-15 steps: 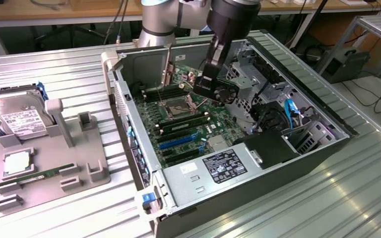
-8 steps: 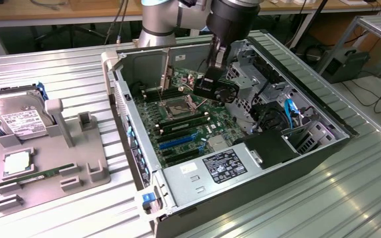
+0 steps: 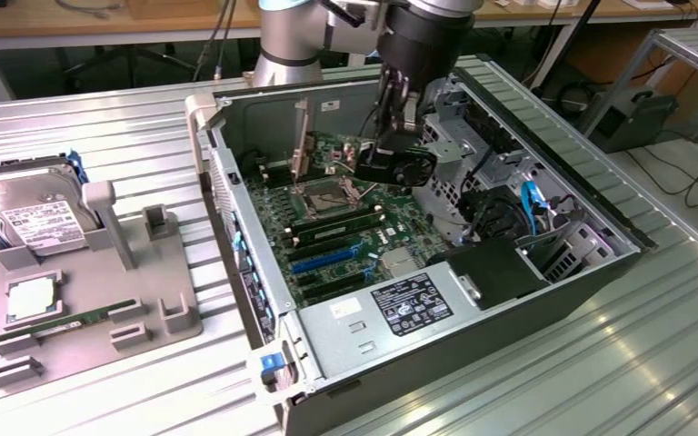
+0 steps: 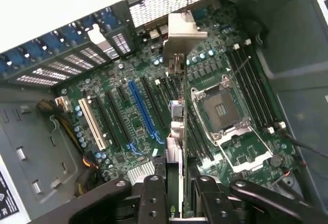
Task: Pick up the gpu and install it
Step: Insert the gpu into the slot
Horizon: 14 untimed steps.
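- Exterior view: one arm is seen reaching into one open case (image 3: 222, 182) that is laid on its side on a table (image 3: 106, 127). The gripper (image 3: 392, 165) is held low over the motherboard (image 3: 367, 243), and the gpu (image 3: 323, 148) is carried on edge inside the case.
- On a grey tray (image 3: 94, 263) at the exterior view's left, one hard drive (image 3: 34, 221), one square chip (image 3: 29, 300) and one memory stick (image 3: 70, 322) are laid.
- Wrist view: the one gpu (image 4: 177, 131) is seen edge-on, clamped between the two fingers (image 4: 154, 196). Its tan bracket (image 4: 184, 29) is pointed toward the case's rear.
- Beneath it, one blue slot (image 4: 143, 116), one cream slot (image 4: 95, 124) and one empty socket (image 4: 220, 111) are counted.
- The pick-up is judged done. Seating is judged not yet done, as the card appears to be held above the slots.
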### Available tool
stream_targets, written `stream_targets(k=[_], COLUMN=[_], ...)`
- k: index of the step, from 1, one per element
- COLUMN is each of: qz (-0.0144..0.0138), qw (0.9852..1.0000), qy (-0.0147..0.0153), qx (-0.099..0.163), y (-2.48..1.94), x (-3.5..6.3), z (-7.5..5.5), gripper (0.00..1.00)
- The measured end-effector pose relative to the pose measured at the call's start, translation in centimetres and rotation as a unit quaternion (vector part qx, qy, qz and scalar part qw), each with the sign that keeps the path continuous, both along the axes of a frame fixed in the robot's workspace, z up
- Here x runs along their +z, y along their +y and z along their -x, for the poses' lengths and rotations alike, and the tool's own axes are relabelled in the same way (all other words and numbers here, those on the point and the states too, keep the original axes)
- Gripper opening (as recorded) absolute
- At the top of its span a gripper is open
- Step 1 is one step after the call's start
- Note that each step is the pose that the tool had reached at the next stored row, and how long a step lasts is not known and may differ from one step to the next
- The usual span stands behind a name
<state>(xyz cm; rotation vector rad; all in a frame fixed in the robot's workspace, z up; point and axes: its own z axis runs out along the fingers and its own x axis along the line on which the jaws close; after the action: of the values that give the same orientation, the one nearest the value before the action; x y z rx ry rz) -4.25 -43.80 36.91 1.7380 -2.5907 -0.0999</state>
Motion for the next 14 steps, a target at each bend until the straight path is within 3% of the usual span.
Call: stream_targets(k=[3,6,11,14], qz=[0.0,-0.0001,0.0,-0.0001], qw=[0.9995,0.997,0.9951,0.9925], qy=[-0.0006,-0.0012,-0.0017,-0.0017], qx=[0.032,0.077,0.099,0.122], y=[0.0,0.0,0.0,0.0], x=[-0.17,-0.49,-1.14,-1.48], z=[0.0,0.0,0.1,0.1], gripper=[0.26,0.26,0.26,0.26])
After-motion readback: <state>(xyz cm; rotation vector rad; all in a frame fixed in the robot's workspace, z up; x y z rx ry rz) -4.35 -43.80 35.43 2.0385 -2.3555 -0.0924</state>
